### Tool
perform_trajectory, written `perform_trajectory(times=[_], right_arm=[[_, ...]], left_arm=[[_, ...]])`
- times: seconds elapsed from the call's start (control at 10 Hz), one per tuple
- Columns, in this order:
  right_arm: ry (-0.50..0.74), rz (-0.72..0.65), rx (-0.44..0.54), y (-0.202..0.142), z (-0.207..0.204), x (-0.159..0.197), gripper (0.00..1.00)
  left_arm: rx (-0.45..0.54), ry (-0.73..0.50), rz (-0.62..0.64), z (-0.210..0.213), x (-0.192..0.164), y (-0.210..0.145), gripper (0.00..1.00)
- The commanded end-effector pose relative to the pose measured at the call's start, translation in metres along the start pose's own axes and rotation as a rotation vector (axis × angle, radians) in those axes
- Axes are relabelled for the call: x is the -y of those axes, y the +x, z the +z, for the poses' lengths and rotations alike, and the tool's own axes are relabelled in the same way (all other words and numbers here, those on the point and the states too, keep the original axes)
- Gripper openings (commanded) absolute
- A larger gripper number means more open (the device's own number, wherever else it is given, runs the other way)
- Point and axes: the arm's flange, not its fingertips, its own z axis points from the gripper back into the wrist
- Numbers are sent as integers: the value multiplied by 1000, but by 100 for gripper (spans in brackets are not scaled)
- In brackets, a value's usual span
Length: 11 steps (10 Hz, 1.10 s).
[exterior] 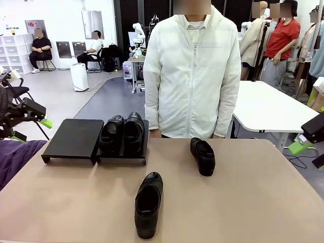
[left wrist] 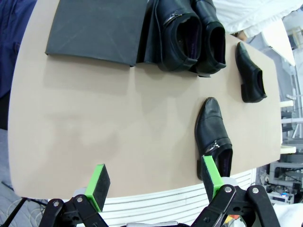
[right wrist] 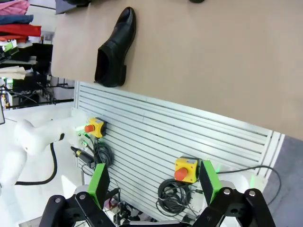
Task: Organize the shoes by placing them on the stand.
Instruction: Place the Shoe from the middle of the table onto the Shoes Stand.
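Note:
The black stand [exterior: 75, 137] [left wrist: 97, 29] sits at the table's far left; its left panel is bare. Two black shoes [exterior: 121, 132] [left wrist: 189, 33] rest side by side on its right panel. A third shoe [exterior: 203, 156] [left wrist: 250, 74] lies on the table in front of the person. A fourth shoe [exterior: 148, 203] [left wrist: 214, 135] [right wrist: 114, 48] lies near the front edge, toe pointing away. My left gripper [exterior: 31, 126] [left wrist: 155, 185] hangs open off the table's left side. My right gripper [exterior: 302, 143] [right wrist: 155, 182] is open beyond the table's right edge, holding nothing.
A person in a white jacket [exterior: 191, 71] stands at the far side of the tan table [exterior: 243, 202]. Purple cloth [exterior: 15, 158] lies at the left edge. Below the table's front edge are a slatted metal panel [right wrist: 180, 137], yellow emergency-stop boxes [right wrist: 185, 169] and cables.

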Motion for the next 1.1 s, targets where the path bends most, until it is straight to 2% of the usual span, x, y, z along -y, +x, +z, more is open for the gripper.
perform_trajectory(times=[0.0,0.2,0.3,0.4,0.5,0.6,0.9,1.0], right_arm=[[19,25,-3,2,3,0,100],[19,25,-3,2,3,0,100],[19,25,-3,2,3,0,100],[19,25,-3,2,3,0,100],[19,25,-3,2,3,0,100],[19,25,-3,2,3,0,100],[19,25,-3,2,3,0,100],[19,25,-3,2,3,0,100]], left_arm=[[2,-11,8,1,0,1,100],[0,0,0,0,0,0,100],[-69,-15,-65,-18,54,-19,100],[-145,1,-102,-54,107,-47,100],[-171,7,-119,-83,147,-69,100],[-193,63,-156,-116,189,-97,100],[-323,180,-257,-182,268,-166,100],[-265,169,-279,-195,285,-178,100]])
